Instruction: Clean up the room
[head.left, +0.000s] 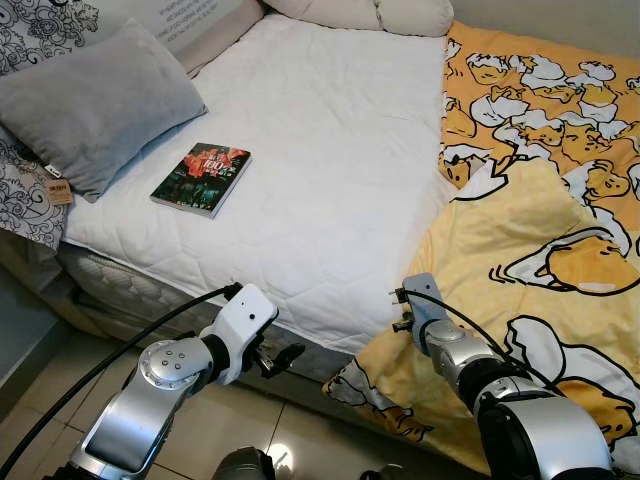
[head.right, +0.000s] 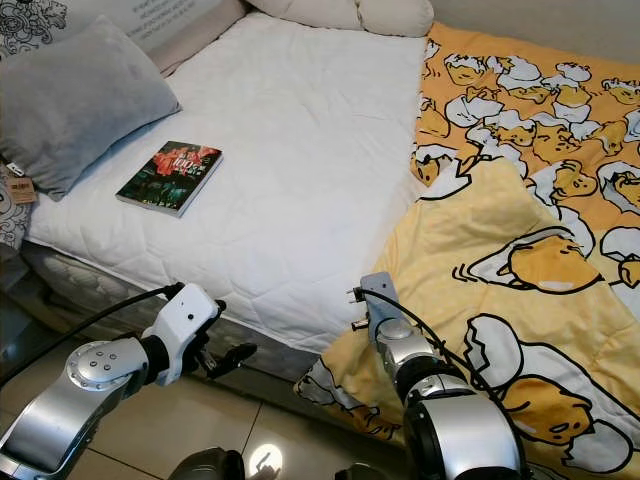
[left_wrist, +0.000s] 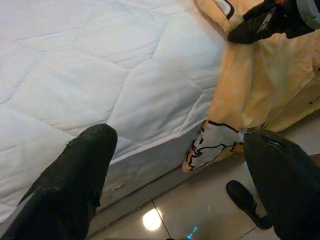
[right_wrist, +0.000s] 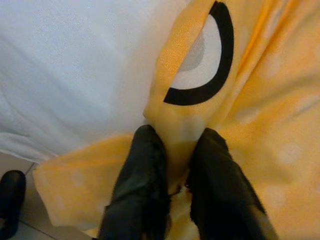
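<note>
Soft yellow blanket (right_wrist: 260, 130) in right hand (right_wrist: 175, 150)

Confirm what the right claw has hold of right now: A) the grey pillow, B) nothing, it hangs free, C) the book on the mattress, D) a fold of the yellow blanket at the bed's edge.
D: in the right wrist view the right claw has its two black fingers pinched on a fold of the yellow blanket, while the book lies untouched on the white mattress.
</note>
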